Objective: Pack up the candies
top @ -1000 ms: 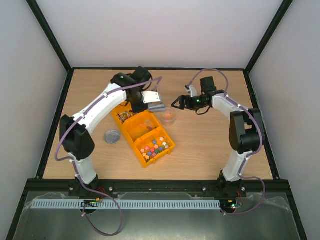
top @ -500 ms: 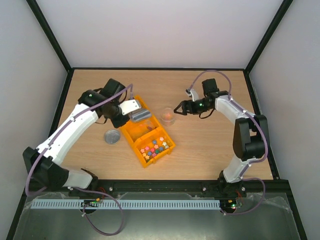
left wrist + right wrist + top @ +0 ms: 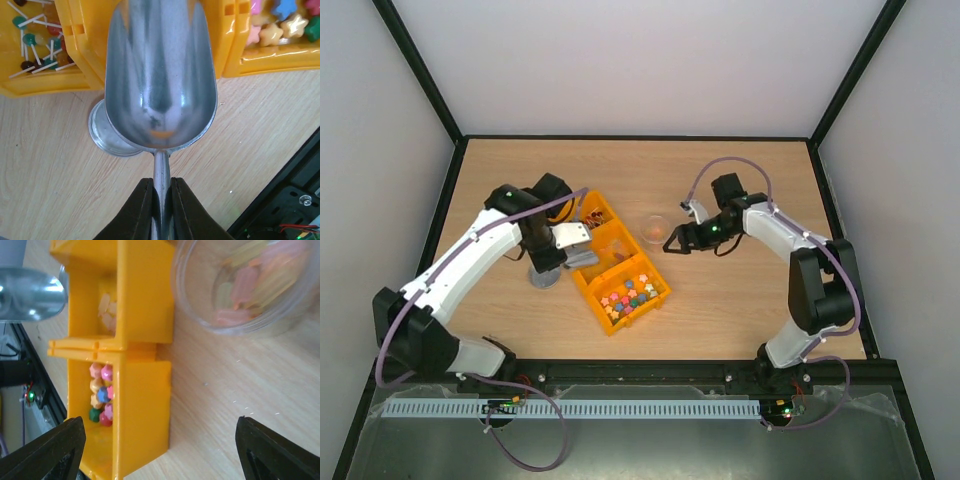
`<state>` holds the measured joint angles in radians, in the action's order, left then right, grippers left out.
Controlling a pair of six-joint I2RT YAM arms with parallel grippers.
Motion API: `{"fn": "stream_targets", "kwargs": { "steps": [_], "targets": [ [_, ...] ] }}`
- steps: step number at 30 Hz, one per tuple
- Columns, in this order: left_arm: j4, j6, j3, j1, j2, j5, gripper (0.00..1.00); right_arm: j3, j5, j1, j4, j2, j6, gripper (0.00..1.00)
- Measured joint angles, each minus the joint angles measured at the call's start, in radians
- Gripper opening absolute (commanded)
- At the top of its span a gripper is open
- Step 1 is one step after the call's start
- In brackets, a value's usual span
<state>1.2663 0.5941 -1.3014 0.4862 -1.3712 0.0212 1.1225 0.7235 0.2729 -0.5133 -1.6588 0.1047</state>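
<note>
My left gripper (image 3: 570, 243) is shut on the handle of the metal scoop (image 3: 582, 254), also seen in the left wrist view (image 3: 161, 182). The scoop bowl (image 3: 160, 75) looks empty and hangs over the left edge of the yellow tray (image 3: 650, 300). A clear cup (image 3: 655, 228) holds several candies (image 3: 240, 285), blurred pink, orange and yellow through its wall. My right gripper (image 3: 672, 240) is open and empty, just near-right of the cup; its fingers (image 3: 55, 450) flank bare table and the tray's corner. Pale gold pieces (image 3: 107, 305) lie in the tray's middle compartment.
The yellow tray (image 3: 75, 80) has three compartments: lollipops (image 3: 35, 45) at the far end, coloured star-shaped sweets (image 3: 632, 292) at the near end. A round metal lid (image 3: 105, 137) lies on the table, partly under the scoop. Black frame rails border the table.
My left arm has swung the scoop from beside the cup back to the left and nearer, over the lid. My right gripper has moved toward the near side of the cup.
</note>
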Motion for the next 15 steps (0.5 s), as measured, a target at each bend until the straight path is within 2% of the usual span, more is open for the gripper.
{"fn": "stream_targets", "kwargs": {
  "steps": [15],
  "targets": [
    [0.000, 0.032, -0.032, 0.050, -0.191, -0.112, 0.02, -0.138, -0.013, 0.129, 0.081, 0.050, -0.100, 0.64]
  ]
}}
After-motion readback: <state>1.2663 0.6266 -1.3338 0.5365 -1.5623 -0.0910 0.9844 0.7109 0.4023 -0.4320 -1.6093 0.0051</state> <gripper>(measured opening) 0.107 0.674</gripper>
